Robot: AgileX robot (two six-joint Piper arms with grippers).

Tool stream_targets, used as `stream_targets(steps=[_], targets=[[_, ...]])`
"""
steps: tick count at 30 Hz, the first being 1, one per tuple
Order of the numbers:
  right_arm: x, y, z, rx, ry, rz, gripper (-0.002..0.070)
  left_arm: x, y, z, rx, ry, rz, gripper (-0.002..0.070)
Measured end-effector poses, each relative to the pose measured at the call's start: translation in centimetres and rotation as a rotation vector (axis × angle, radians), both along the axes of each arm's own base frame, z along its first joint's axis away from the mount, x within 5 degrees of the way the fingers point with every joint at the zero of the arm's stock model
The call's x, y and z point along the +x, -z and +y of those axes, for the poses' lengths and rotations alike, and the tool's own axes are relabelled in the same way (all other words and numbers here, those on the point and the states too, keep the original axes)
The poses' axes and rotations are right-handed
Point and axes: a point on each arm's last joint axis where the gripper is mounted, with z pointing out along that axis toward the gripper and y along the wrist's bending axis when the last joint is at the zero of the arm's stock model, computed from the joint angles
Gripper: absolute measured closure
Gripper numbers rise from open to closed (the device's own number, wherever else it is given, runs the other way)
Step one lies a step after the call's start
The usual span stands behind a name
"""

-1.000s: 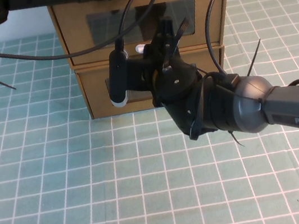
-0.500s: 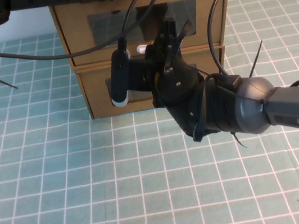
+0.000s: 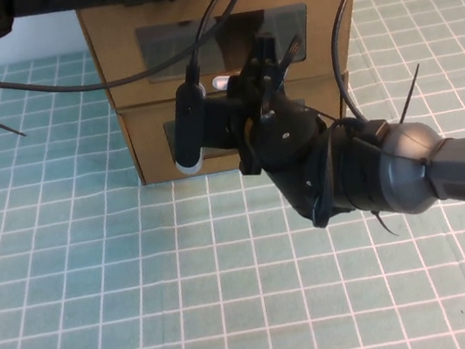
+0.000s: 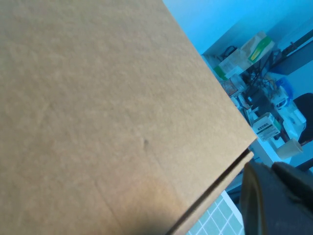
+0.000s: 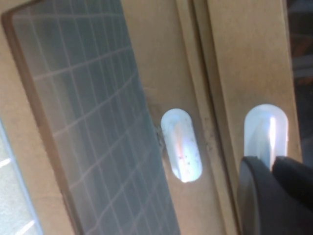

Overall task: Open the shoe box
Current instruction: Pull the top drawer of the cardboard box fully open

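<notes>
Sitting stacked, one on the other, at the far side of the checked mat [image 3: 98,275]: upper shoe box [image 3: 117,60] and lower shoe box [image 3: 148,152], both plain brown cardboard. Facing the near side with fronts shut. Showing a dark clear window [image 3: 161,44] in each front (grid lines reflecting in one). Carrying a white oval tab [image 5: 181,145] beside the seam between the two.

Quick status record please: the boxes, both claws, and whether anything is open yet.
boxes: upper box stacked on lower box, both cardboard with front windows
state: both look closed
pulls: white tab and second tab, one on each side of the seam between the boxes
right claw: shut, at the box fronts, tips over the second tab; grip unclear
left claw: just over the upper box's top
surface: green checked mat
</notes>
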Motion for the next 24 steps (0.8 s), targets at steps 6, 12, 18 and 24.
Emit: stream_targets(steps=[6,12,18,24], targets=[[-0.5,-0.8,0.0,0.03,-0.053,0.022,0.0664,0.1,-0.1,0.5,-0.01,0.005,0.013,0.0679],[-1.9,-1.0,0.6,0.024,-0.149,0.051,0.0682,0.3,0.1,0.7,-0.014,0.009,0.023,0.0678],[-3.1,1.6,0.0,-0.041,-0.168,0.114,0.0685,0.3,0.1,0.8,-0.015,0.007,0.034,0.0678],[-4.2,2.5,-0.1,-0.076,-0.166,0.131,0.0685,0.3,-0.1,0.8,0.001,0.014,0.018,0.0679]])
